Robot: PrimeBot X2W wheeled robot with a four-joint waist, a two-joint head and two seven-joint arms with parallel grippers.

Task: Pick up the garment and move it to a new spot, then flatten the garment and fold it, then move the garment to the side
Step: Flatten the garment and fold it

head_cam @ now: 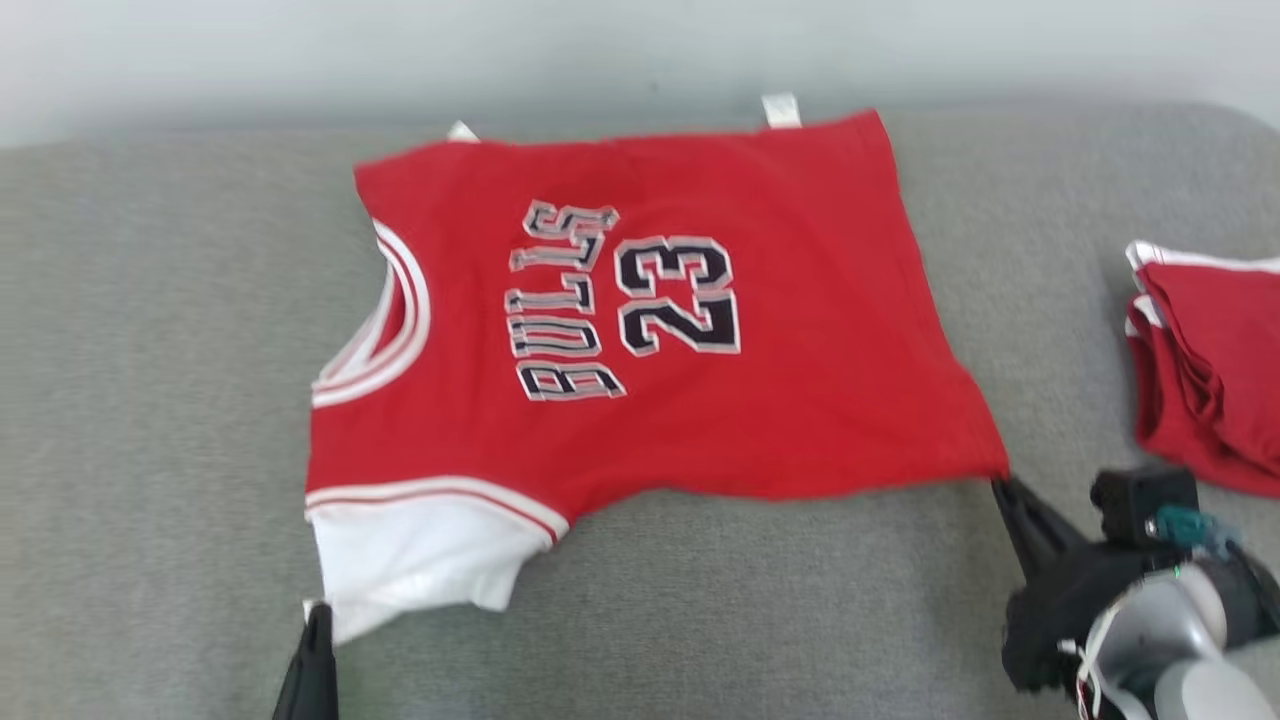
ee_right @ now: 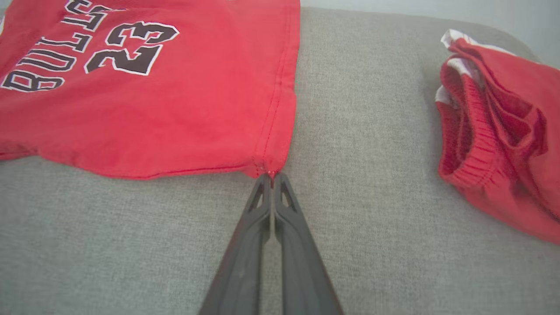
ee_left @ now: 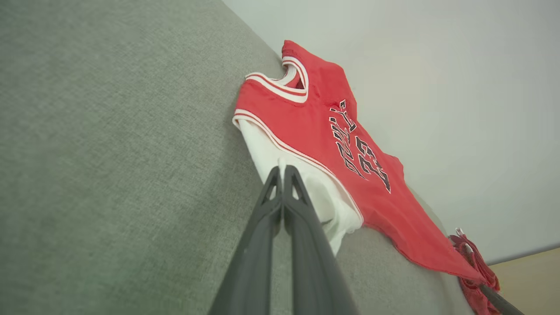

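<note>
The garment (head_cam: 640, 330) is a red jersey with white sleeves, "BULLS 23" on it, spread over the grey cushion with its neck to the left. My left gripper (head_cam: 318, 612) is shut on the corner of the near white sleeve (ee_left: 302, 179), which its tips (ee_left: 281, 169) pinch. My right gripper (head_cam: 1000, 484) is shut on the near right hem corner of the garment (ee_right: 144, 92), the red fabric caught between its tips (ee_right: 271, 175). The far edge lies along the cushion's back.
A second red garment (head_cam: 1205, 360), folded and bunched, lies at the right edge of the grey cushion (head_cam: 150, 400); in the right wrist view this second garment (ee_right: 494, 127) sits right of my fingers. A pale wall (head_cam: 600, 50) rises behind.
</note>
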